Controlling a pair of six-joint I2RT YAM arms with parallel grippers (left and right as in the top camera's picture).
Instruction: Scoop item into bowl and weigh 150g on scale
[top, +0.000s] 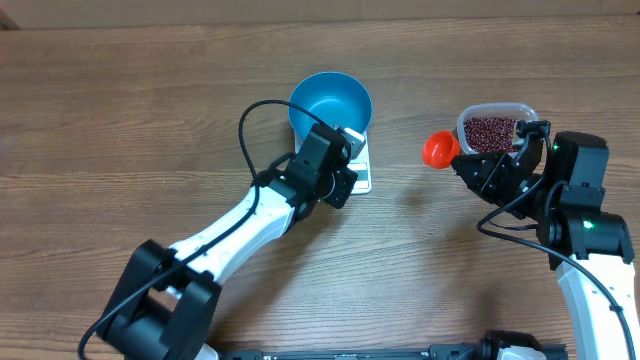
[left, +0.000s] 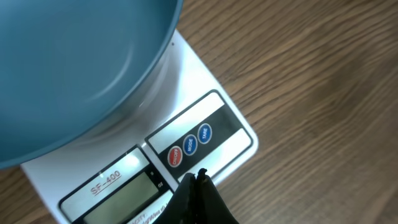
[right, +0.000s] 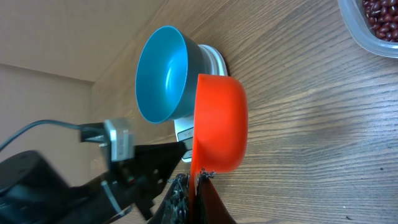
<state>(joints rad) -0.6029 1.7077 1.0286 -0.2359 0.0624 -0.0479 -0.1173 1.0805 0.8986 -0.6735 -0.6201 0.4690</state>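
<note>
The blue bowl (top: 330, 103) (left: 68, 68) (right: 163, 74) stands empty on the white scale (top: 361, 176) (left: 211, 87), whose display and buttons face me. My left gripper (top: 345, 172) (left: 199, 177) is shut and empty, its tip right over the scale's button panel near the red button (left: 176, 156). My right gripper (top: 458, 160) (right: 198, 179) is shut on the handle of an orange scoop (top: 438, 149) (right: 217, 121), held on its side above the table between the scale and the tub. The red-brown beans (top: 489, 132) (right: 380, 15) lie in the clear tub (top: 497, 110).
The clear tub (right: 367, 37) sits at the far right, just behind my right arm. Bare wooden table (top: 150, 110) stretches to the left and along the front. A black cable loops over my left arm (top: 250, 215).
</note>
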